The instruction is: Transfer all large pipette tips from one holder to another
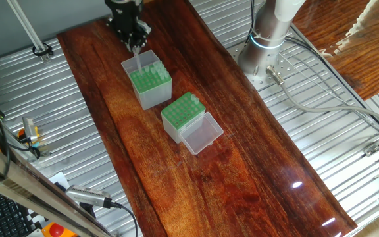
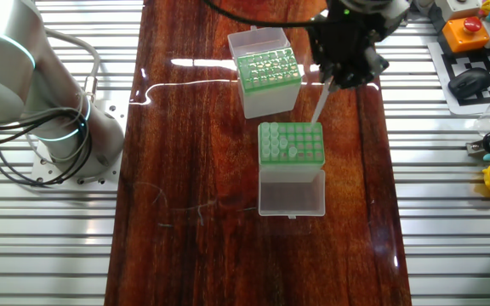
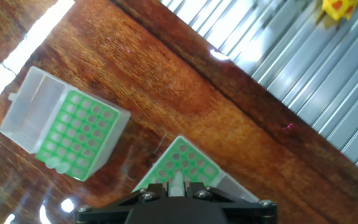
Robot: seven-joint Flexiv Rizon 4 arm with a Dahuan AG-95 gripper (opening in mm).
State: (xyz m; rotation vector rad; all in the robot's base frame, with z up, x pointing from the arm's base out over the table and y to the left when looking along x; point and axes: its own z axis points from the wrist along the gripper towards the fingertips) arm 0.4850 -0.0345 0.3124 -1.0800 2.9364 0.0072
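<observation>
My gripper is shut on one large pipette tip, a whitish cone that hangs down over the whitish holder. Its point is at about the height of the green rack; I cannot tell whether it is clear of its hole. Several more tips stand in that rack. In the other fixed view the gripper holds the tip over the holder's far corner, and its clear lid lies open. The grey-sided box stands beside it. The hand view shows the tip between the fingers, with the grey-sided box to the left.
The robot base stands on the ribbed metal surface beside the wooden board. Cables run by it. An emergency stop, a mouse and small tools lie off the board on the other side.
</observation>
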